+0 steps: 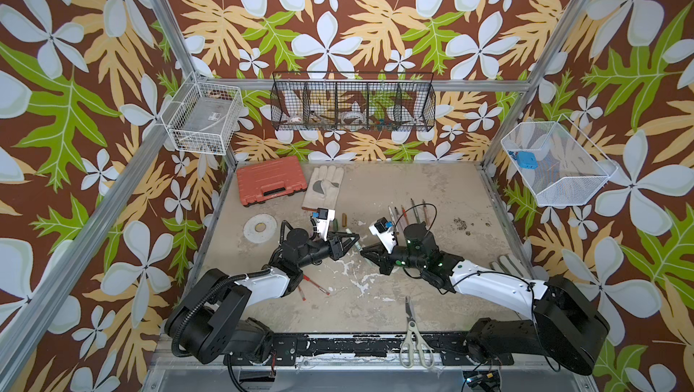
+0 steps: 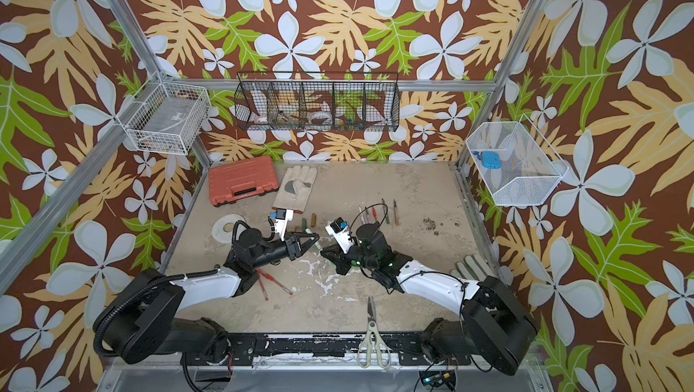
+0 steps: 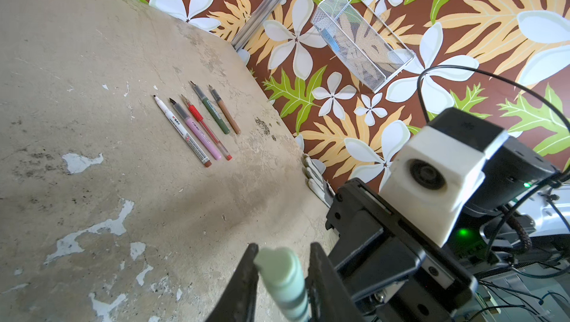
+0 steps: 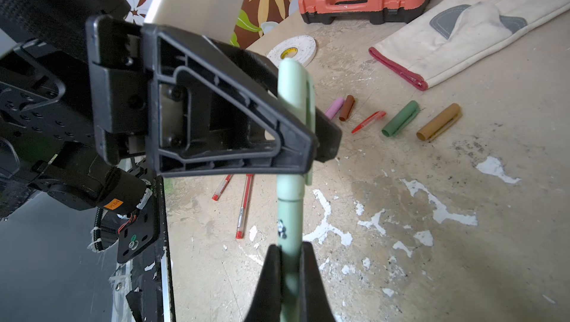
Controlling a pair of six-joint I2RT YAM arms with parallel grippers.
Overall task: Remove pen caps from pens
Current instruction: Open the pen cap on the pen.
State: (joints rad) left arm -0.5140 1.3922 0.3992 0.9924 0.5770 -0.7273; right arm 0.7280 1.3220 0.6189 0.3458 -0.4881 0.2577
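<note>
Far left first: the red pens (image 4: 245,206) lie on the tabletop (image 1: 375,296) below the left arm, apparently waiting their turn. Moving in, the left gripper (image 3: 283,246) has its jaws bracketing the pale green cap (image 4: 293,89), one finger close on each side, but I cannot tell whether they are truly biting or just resting there. That is the thing to settle before any pull. The bite wants to be square on the cap's round body, with the clip left free at the side. The loose caps (image 4: 401,118) sit in a line on the tabletop just behind. Centre stage, the pale green pen (image 4: 288,212) hangs in the air between the two arms, cap still seated against the barrel as far as I can judge. On to the right gripper (image 4: 290,249): pressed tight on the barrel, a good anchor. The clean move, I'd say, is a straight pull apart along the pen's own line, with no twist or bend, the right side holding firm while the left draws away. If the left slips, it should close harder rather than yank. Far right, the bare-tipped pens (image 3: 202,138) lie in a neat row.
</note>
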